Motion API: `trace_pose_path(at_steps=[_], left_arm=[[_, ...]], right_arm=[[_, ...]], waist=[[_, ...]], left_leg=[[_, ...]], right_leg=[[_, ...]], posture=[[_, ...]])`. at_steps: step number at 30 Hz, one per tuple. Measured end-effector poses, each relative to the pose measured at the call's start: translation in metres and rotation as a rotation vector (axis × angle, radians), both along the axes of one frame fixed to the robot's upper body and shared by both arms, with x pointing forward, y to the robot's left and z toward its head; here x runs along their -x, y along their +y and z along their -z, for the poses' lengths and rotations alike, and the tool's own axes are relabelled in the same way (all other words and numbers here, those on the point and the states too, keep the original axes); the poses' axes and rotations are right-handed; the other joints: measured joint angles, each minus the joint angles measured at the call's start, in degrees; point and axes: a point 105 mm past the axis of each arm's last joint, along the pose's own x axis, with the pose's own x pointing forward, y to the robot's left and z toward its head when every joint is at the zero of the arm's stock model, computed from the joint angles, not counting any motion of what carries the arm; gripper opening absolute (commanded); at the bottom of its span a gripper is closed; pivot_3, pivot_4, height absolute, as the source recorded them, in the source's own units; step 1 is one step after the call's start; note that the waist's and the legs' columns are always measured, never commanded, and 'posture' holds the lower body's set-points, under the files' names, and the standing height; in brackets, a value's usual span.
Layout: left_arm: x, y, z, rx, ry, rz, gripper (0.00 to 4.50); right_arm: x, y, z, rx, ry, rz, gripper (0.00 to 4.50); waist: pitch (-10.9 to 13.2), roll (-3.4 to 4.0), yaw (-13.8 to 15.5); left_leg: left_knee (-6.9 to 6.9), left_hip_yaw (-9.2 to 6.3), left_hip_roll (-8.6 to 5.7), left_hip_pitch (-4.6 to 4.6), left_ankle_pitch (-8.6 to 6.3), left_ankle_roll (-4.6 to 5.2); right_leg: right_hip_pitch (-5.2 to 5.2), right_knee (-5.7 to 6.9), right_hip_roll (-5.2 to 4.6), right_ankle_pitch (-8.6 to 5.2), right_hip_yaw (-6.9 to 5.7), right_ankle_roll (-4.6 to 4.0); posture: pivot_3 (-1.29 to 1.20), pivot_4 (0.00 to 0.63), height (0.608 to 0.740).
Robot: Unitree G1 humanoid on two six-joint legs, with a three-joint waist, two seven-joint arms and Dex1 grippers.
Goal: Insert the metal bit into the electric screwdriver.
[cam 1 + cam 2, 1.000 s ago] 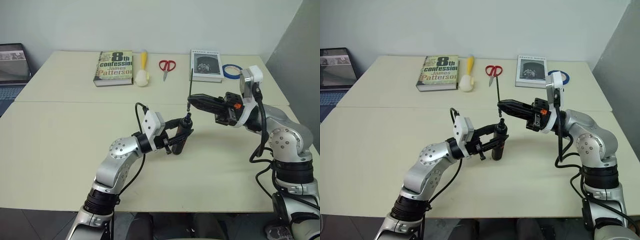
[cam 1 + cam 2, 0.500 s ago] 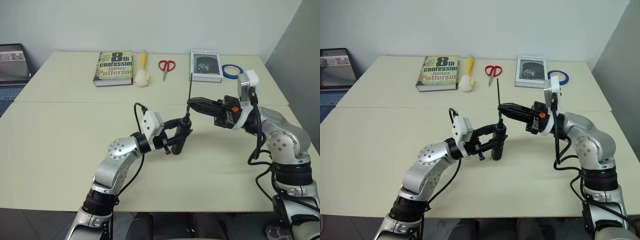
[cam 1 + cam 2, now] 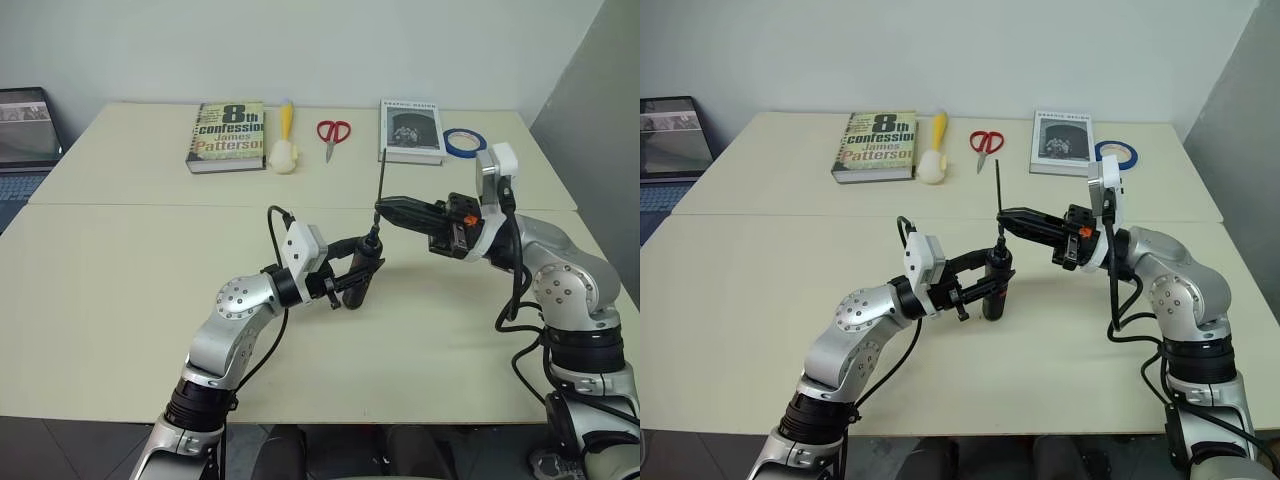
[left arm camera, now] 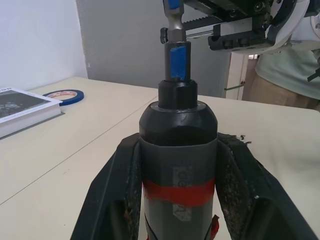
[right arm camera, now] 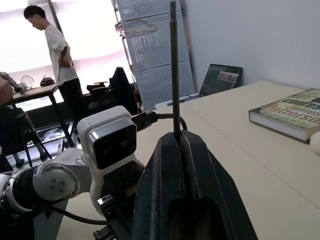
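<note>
The electric screwdriver [image 3: 360, 275], black with a red band [image 4: 178, 192] and a blue tip [image 4: 175, 57], stands upright above the middle of the table [image 3: 120, 300]. My left gripper [image 3: 366, 262] is shut on its body, with one finger [image 4: 116, 185] on each side. The metal bit [image 3: 381, 185] is a thin grey rod that stands vertical. My right gripper [image 3: 386, 207], reaching in from the right, is shut on its lower part. The bit's lower end [image 4: 172, 17] sits right on top of the screwdriver's tip; I cannot tell how deep it goes. Most of the bit [image 5: 173, 65] rises above the right fingers [image 5: 200, 190].
Along the far edge of the table lie a paperback book [image 3: 227, 135], a yellow-handled white brush [image 3: 286, 140], red scissors [image 3: 333, 133], a white book [image 3: 412, 130] and a blue tape roll [image 3: 464, 141]. A laptop [image 3: 25, 135] sits at the far left. A person [image 5: 60, 65] stands in the background.
My right gripper has sunk slightly with the bit, so the bit's lower end now meets the screwdriver's tip. The left arm and the screwdriver have stayed still.
</note>
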Motion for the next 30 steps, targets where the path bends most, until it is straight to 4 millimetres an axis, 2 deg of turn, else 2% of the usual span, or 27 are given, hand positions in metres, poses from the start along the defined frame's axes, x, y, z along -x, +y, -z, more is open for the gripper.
trace_pose_path(at_steps=[5,19,22,25,30], left_arm=[[-0.0001,0.0002,-0.0001,0.000,0.000,-0.001,1.66],[0.0002,-0.0001,0.0000,-0.001,0.000,0.002,1.66],[0.0003,-0.0003,0.0001,-0.001,-0.001,0.003,1.66],[-0.0001,0.0004,-0.0001,-0.002,-0.002,-0.001,1.66],[-0.0002,0.0005,-0.0002,-0.001,-0.004,-0.001,1.66]], right_arm=[[0.0010,-0.0026,0.0081,0.019,0.021,0.000,0.00],[0.0017,-0.0042,0.0055,0.081,-0.003,-0.006,0.00],[0.0021,-0.0057,0.0062,0.100,0.000,-0.007,0.49],[0.0040,-0.0062,0.0096,0.126,0.012,-0.025,1.24],[0.0051,-0.0075,0.0108,0.145,0.009,-0.033,2.17]], waist=[[0.00,0.00,-0.04],[0.00,0.00,-0.05],[0.00,0.00,-0.05],[0.00,0.00,-0.08],[0.00,0.00,-0.08]], left_leg=[[0.00,0.00,0.00,0.00,0.00,0.00],[0.00,0.00,0.00,0.01,0.00,0.00],[0.00,0.00,0.00,0.01,0.00,0.00],[0.00,0.00,0.00,0.01,0.00,0.00],[0.01,0.00,0.00,0.00,0.00,0.00]], right_leg=[[0.00,0.00,0.00,0.00,0.00,0.00],[0.00,0.00,0.01,0.00,0.00,0.00],[0.00,0.00,0.00,0.00,0.01,-0.01],[0.00,0.00,0.00,-0.01,0.01,-0.01],[0.00,-0.01,0.00,0.00,0.01,-0.01]], posture=[[0.00,0.150,0.740],[0.00,0.150,0.740],[0.00,0.150,0.740],[0.00,0.150,0.740],[0.00,0.150,0.740]])
